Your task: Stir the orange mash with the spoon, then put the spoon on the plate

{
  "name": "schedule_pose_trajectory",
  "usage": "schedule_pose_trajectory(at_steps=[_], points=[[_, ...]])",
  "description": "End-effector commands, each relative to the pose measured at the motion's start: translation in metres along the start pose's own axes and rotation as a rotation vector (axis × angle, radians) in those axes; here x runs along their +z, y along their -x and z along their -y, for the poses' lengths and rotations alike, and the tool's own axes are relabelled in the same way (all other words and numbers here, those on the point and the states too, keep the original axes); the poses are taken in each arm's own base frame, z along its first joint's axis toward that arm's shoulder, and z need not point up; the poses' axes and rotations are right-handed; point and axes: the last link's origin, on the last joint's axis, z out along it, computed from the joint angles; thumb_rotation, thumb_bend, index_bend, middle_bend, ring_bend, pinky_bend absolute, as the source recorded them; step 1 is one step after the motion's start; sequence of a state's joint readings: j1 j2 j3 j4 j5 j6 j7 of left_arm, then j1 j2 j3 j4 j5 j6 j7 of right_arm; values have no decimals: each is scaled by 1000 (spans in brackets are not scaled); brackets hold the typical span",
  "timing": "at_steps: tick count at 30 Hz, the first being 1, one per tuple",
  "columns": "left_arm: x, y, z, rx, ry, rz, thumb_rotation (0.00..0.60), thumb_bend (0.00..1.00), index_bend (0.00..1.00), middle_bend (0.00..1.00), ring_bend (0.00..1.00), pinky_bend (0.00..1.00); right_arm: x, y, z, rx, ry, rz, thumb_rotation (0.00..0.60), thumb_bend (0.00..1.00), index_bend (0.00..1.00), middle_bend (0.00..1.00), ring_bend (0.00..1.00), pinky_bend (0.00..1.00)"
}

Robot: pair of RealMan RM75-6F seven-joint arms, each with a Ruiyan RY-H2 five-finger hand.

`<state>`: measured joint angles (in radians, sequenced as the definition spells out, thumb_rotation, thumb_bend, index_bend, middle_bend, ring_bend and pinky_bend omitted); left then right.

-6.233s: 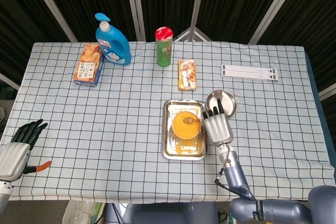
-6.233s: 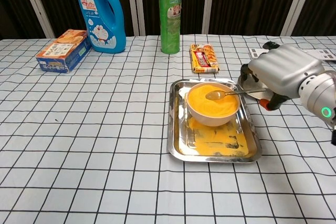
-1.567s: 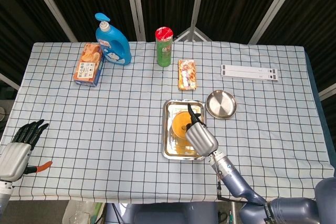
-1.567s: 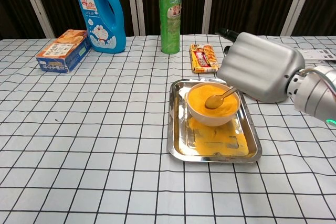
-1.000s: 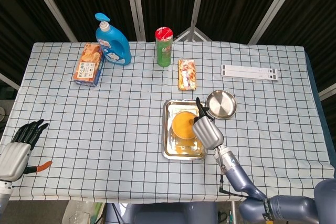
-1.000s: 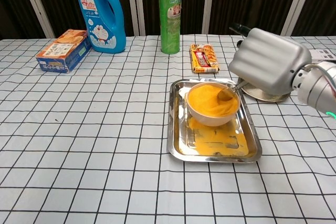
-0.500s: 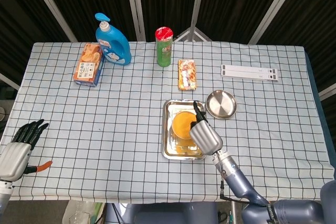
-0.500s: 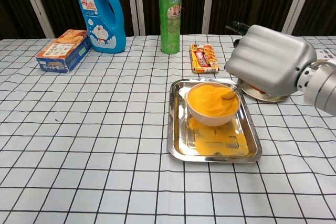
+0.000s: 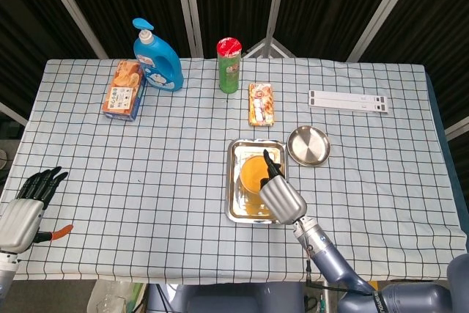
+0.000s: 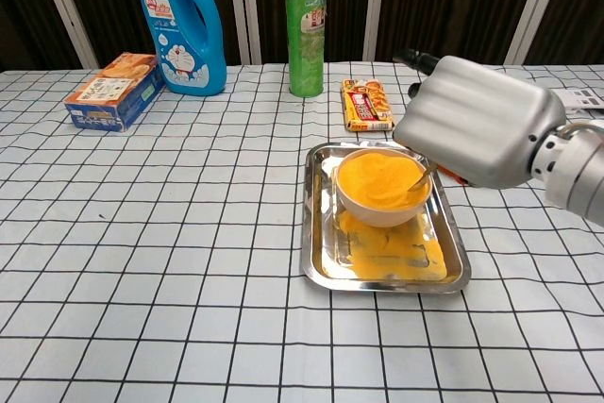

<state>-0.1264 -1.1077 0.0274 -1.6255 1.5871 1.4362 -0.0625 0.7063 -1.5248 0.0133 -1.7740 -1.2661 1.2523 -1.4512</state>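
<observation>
Right hand (image 10: 477, 129) of mine grips the thin metal spoon (image 10: 421, 179), its tip sunk in the orange mash (image 10: 377, 180) at the side nearest my palm. That mash fills the white round bowl (image 10: 381, 210), which sits on the smeared rectangular steel tray (image 10: 321, 261). I judge stirring is under way. Next I must lift out and carry the spoon to the round steel plate (image 9: 308, 145), just beyond the tray's far right corner. My left hand (image 9: 25, 209) rests well apart, fingers spread, holding nothing.
</observation>
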Motion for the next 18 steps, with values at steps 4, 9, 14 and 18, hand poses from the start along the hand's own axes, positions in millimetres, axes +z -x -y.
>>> schedule_pose_trajectory(at_steps=[4,9,14,18], points=[[0,0,0,1,0,1,600,0,0,0,0,0,0,2,-2,-2,7,0,600,735,759,692,377,0],[0,0,0,0,0,0,600,0,0,0,0,0,3,0,-6,2,26,-20,600,735,781,709,410,0],[0,0,0,1,-1,0,600,0,0,0,0,0,10,-5,-18,17,65,-41,600,738,806,725,422,0],[0,0,0,1,-1,2,600,0,0,0,0,0,14,-11,-27,52,100,-52,600,738,807,726,422,0]])
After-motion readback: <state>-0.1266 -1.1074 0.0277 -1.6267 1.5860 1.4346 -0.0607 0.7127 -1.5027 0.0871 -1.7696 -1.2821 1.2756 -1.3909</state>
